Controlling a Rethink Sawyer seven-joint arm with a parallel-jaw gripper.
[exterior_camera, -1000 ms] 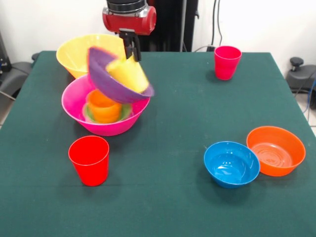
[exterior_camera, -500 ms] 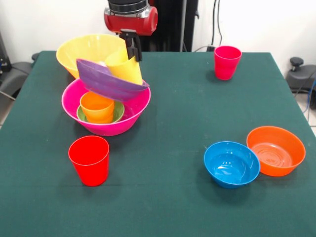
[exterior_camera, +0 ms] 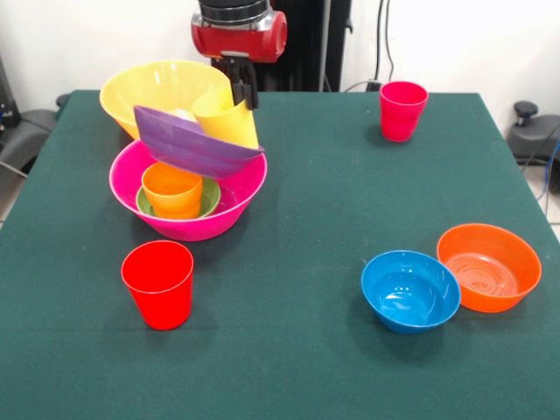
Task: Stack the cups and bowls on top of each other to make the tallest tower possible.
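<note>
Hot-pink bowl (exterior_camera: 188, 206) at upper left holds green bowl (exterior_camera: 208, 199), orange cup (exterior_camera: 172, 189) and tilted purple bowl (exterior_camera: 188, 144) with yellow cup (exterior_camera: 229, 121); tool (exterior_camera: 242, 83), grip unreadable, above; five pieces remain unstacked.

Four cups: red (exterior_camera: 158, 283), orange (exterior_camera: 172, 190), yellow (exterior_camera: 227, 117) and crimson-pink (exterior_camera: 402, 110). Six bowls: big orange-yellow (exterior_camera: 149, 90), big hot-pink (exterior_camera: 210, 217), wide purple (exterior_camera: 188, 147), small green (exterior_camera: 209, 199), medium blue (exterior_camera: 410, 290) and medium orange (exterior_camera: 488, 267).
</note>
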